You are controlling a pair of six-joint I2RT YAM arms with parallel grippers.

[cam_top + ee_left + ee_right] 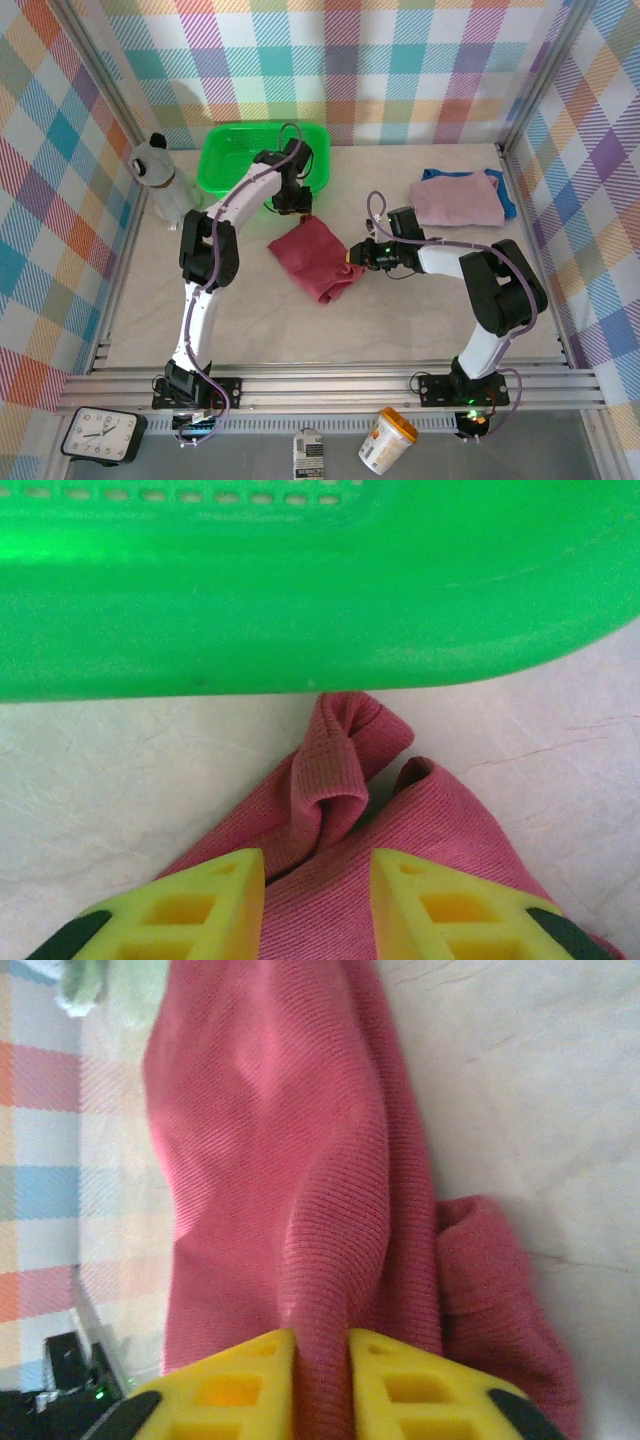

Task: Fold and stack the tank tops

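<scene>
The dark red tank top (312,258) lies folded in the middle of the table. My left gripper (293,205) hovers over its far corner, just in front of the green basket. In the left wrist view this gripper (315,865) is open, and the red cloth (340,770) lies loose under the gap. My right gripper (355,255) is at the top's right edge. In the right wrist view it (322,1338) pinches a raised ridge of the red cloth (270,1140). The mauve-pink tank top (455,200) lies folded at the back right on the blue tank top (508,197).
The green plastic basket (225,170) stands at the back, close to my left gripper; its wall (300,600) spans the left wrist view. A plush toy (165,180) stands at the back left. Checked walls surround the table. A clock (100,435) and a tub (388,440) sit below the front rail.
</scene>
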